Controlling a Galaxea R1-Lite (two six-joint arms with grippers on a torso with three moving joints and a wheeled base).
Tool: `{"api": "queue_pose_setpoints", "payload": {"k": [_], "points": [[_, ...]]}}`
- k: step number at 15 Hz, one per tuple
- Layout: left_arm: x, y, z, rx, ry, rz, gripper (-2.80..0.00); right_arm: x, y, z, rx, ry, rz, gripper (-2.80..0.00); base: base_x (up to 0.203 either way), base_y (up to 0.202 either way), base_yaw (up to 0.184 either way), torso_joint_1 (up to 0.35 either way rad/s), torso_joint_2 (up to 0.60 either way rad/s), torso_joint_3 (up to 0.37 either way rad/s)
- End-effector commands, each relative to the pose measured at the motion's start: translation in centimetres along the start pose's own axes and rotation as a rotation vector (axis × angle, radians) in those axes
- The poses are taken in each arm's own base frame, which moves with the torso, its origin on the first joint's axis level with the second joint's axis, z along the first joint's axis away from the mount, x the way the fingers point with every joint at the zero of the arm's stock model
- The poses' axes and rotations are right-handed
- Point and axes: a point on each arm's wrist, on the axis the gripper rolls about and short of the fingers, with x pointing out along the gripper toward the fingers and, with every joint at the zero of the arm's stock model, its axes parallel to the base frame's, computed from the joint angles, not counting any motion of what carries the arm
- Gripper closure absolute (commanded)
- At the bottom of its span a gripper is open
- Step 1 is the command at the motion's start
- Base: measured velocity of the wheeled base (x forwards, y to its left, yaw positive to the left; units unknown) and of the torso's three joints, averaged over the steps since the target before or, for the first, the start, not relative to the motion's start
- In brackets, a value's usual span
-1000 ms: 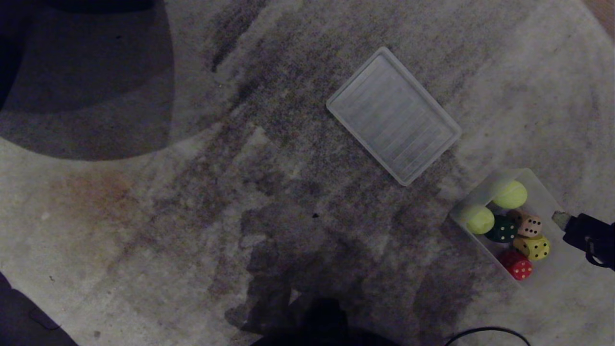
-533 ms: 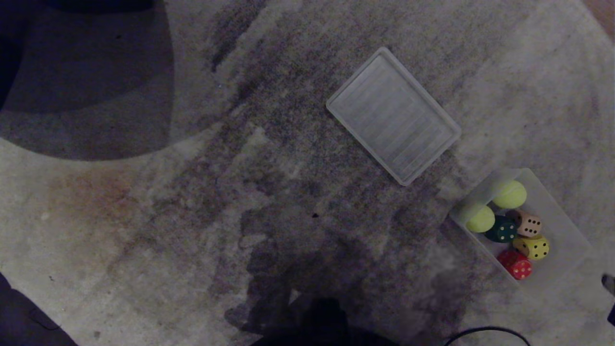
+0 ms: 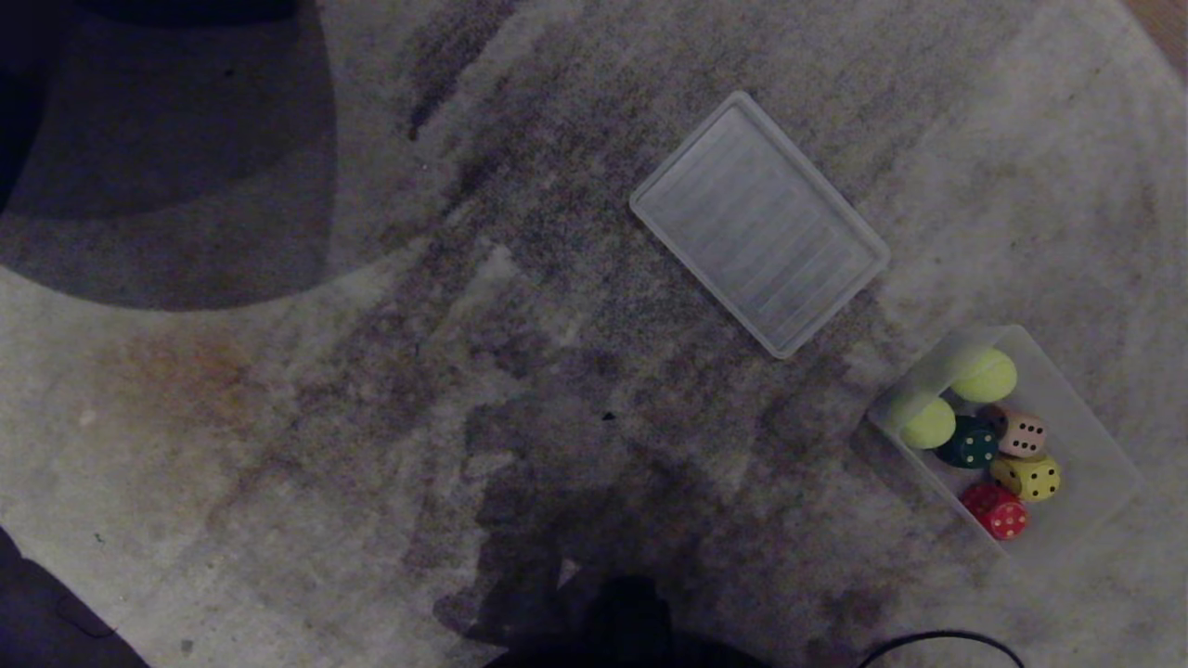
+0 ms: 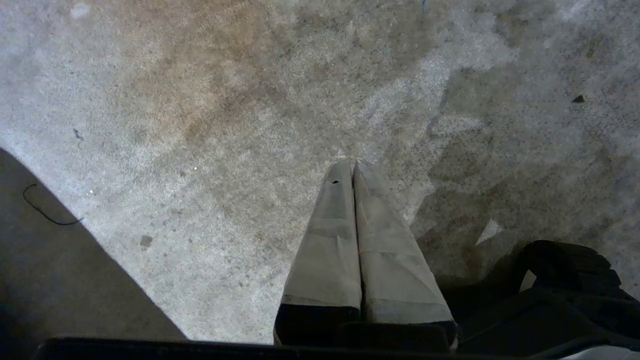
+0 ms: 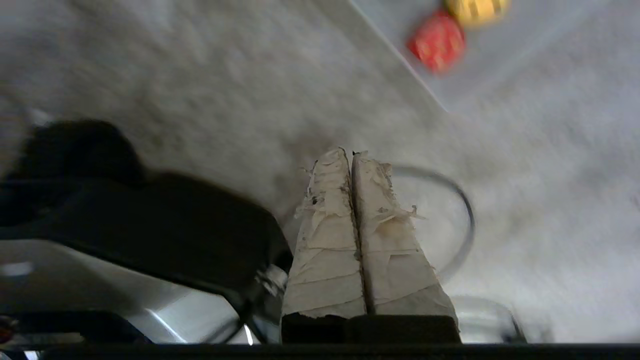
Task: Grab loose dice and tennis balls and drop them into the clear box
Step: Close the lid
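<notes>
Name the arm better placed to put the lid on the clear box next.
Right, probably. The clear box and lid lie on the robot's right, and the right gripper, shut and empty, has the box's red die in view. The left gripper faces bare carpet.

Four dice [image 3: 998,468], two tennis balls [image 3: 984,375], one clear box [image 3: 1095,455], one lid [image 3: 759,223].

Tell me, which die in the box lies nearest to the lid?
The green die. It sits against a tennis ball at the end of the box toward the lid; the beige, yellow and red dice lie further away.
</notes>
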Motion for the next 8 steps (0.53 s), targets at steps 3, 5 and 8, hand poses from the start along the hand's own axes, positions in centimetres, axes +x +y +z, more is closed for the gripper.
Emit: {"api": "queue_pose_setpoints", "payload": {"k": [3,5,8], "points": [[0.02,0.0,-0.04,-0.001,0.002,0.0,0.0,-1.71,-0.03,-1.07,0.001,-0.228,0.028,0.0,0.0,0.0,0.0,0.0,0.0,0.0],[0.02,0.01,-0.04,-0.001,0.002,0.001,0.0,-1.72,-0.03,-1.04,0.004,-0.227,0.028,0.0,0.0,0.0,0.0,0.0,0.0,0.0],[0.02,0.01,-0.04,-0.001,0.002,0.001,0.0,-1.7,-0.03,-1.07,0.004,-0.226,0.028,0.0,0.0,0.0,0.0,0.0,0.0,0.0]]}}
